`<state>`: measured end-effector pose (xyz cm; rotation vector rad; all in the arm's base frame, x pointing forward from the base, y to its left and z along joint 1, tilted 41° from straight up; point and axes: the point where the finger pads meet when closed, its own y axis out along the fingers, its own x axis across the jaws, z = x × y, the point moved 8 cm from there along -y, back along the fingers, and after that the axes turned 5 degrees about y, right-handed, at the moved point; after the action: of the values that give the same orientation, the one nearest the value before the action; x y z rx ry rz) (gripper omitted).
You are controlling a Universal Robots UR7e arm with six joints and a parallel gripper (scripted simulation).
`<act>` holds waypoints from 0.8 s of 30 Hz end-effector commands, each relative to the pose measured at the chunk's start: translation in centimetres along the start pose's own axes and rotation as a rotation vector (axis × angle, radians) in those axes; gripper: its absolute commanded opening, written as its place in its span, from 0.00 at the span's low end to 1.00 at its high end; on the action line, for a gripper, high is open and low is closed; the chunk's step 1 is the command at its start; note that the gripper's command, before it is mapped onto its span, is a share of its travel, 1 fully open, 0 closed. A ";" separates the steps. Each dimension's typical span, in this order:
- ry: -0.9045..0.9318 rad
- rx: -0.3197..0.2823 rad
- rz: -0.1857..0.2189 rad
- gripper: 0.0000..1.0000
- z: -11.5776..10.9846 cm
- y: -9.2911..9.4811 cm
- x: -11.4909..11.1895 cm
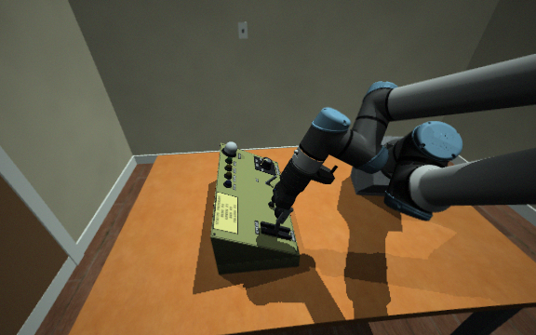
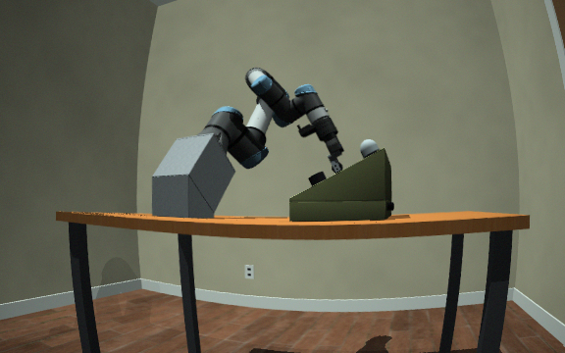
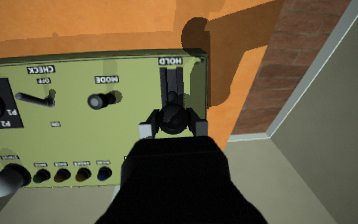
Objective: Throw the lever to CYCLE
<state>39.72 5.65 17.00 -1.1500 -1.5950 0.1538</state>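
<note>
The olive green console stands on the orange table, its sloped face up. In the wrist view the lever's black ball knob sits in a dark slot at the panel's right end, below the label HOLD. The knob is well down the slot, away from HOLD. My gripper is shut on the lever knob, one finger on each side. It also shows in the top view and in the exterior view. The CYCLE label is hidden under my gripper.
On the panel are a MODE knob, a CHECK toggle lever, a row of several small buttons and a grey dome knob. The arm's grey base stands on the table beside the console.
</note>
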 end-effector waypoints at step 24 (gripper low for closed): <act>-0.002 -0.002 0.000 0.00 -1.4 0.5 0.1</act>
<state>41.07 5.41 17.26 -1.1506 -1.5957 0.1537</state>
